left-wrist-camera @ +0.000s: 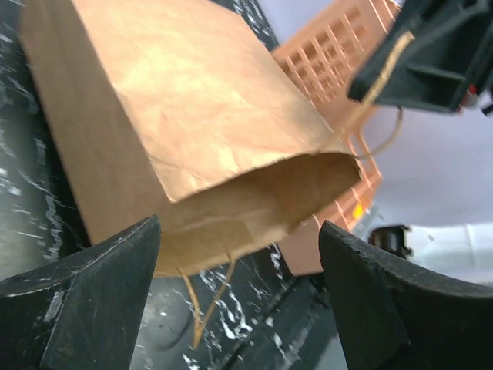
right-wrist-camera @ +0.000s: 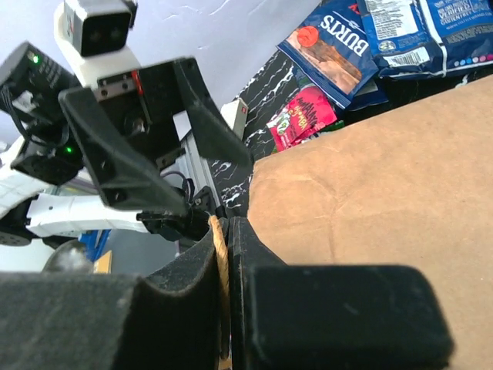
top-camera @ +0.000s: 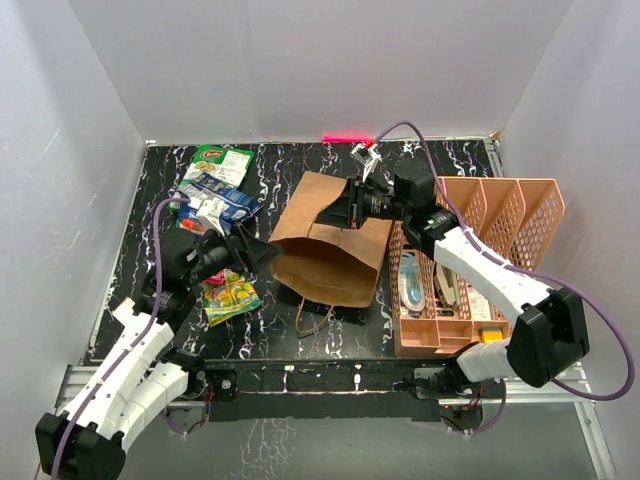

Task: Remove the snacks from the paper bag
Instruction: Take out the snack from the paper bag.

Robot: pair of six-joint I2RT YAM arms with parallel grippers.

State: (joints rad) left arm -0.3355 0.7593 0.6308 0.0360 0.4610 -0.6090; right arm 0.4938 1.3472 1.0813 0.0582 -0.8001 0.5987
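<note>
Showing only in the wrist view, right gripper (right-wrist-camera: 229, 225) pinches paper bag (right-wrist-camera: 370, 193) handle (right-wrist-camera: 222, 258).

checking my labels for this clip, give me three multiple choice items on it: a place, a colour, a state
1. The salmon-pink perforated plastic organiser stands, relative to the brown kraft paper bag: A on the robot's right; B on its left; C inside it
2. The crinkly foil packet nearest the black marbled table's near edge is: A purple; B yellow-green; C black
3. The left gripper is: A shut on a packet; B shut on the bag; C open, empty
Answers: A, it sits right of the bag; B, yellow and green wrapper; C, fingers apart, gripping nothing.
</note>
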